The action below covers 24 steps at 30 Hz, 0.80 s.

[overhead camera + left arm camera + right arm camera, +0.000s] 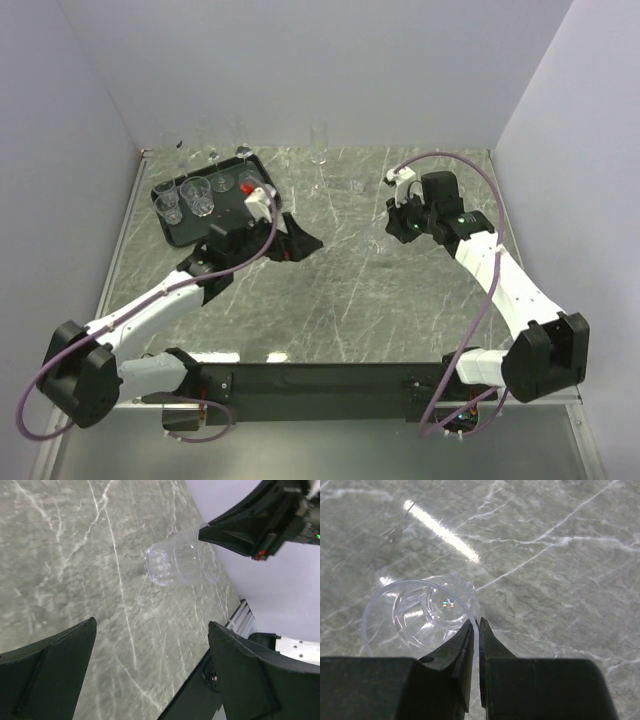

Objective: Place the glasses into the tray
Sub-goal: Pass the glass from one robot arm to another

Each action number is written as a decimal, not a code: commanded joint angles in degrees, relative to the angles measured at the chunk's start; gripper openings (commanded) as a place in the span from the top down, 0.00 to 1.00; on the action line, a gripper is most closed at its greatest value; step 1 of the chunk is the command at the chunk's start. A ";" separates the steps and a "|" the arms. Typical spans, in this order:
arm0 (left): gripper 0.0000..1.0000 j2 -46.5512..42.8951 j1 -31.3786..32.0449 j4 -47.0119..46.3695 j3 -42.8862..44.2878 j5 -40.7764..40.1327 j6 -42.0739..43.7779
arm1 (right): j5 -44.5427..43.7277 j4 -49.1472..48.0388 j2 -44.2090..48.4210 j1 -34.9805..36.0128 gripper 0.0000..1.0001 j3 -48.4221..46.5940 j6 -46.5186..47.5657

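Observation:
My right gripper (478, 626) is shut on the rim of a short clear tumbler (420, 616), one finger inside the wall and one outside. In the left wrist view the same tumbler (179, 562) hangs tilted just above the marble table under the right gripper's black fingers (235, 530). The black tray (183, 236) lies at the back left and holds several glasses (198, 196). My left gripper (290, 238) sits just right of the tray, wide open and empty (150, 672). The right gripper (397, 225) is over the table's right half.
More clear stemmed glasses (211, 142) stand at the back of the tray, and a tall flute (320, 141) stands further right. The grey marble table (340, 290) is walled at the back and on both sides.

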<state>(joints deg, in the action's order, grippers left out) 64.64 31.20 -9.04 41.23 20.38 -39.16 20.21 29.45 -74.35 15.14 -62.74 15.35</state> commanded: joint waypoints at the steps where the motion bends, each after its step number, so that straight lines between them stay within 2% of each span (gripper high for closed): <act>1: 0.01 2.41 5.35 -2.39 4.64 -9.72 -3.47 | -1.66 -2.91 3.33 1.03 0.96 1.48 1.87; 7: 0.00 9.62 15.54 1.74 11.05 -19.14 -5.31 | -1.93 -4.49 5.17 1.65 0.95 4.11 1.79; 11: 0.02 14.27 18.97 3.93 15.18 -23.27 -6.11 | -1.40 -5.19 5.88 2.00 0.95 5.43 1.61; 24: 0.20 29.66 25.05 19.22 32.59 -37.86 -7.51 | -0.70 -6.78 7.37 2.35 0.95 7.28 1.08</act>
<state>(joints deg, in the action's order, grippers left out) 92.88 55.02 5.76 69.43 -12.19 -46.24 18.74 26.15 -69.17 17.06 -55.72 16.56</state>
